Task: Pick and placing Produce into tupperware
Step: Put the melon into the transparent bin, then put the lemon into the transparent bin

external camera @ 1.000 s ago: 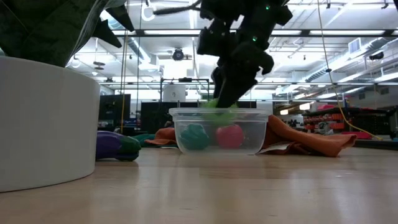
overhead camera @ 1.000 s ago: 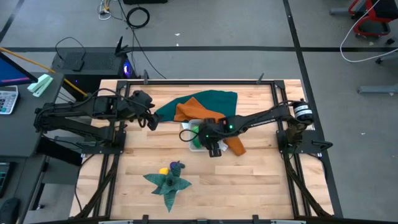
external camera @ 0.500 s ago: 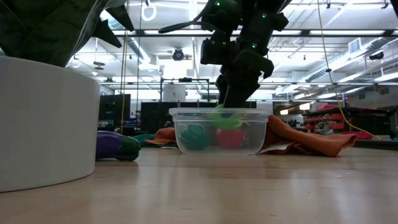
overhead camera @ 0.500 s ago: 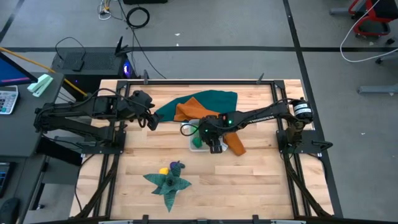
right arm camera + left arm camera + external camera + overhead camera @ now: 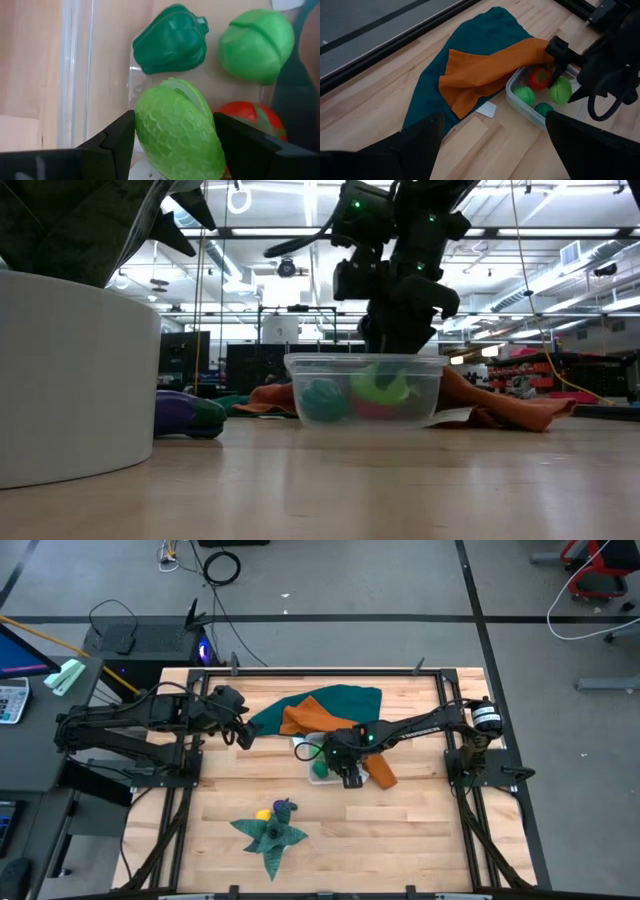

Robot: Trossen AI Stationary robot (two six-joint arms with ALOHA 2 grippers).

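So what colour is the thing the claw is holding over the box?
Light green, with a scaly pattern; the right wrist view shows it best.

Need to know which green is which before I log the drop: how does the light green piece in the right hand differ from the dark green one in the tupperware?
The light green piece is pale, bumpy and elongated; the dark green pepper is deep green, smooth and lobed. The light one is gripped by the right hand over the tupperware; the pepper lies loose inside it. Both are green toy produce.
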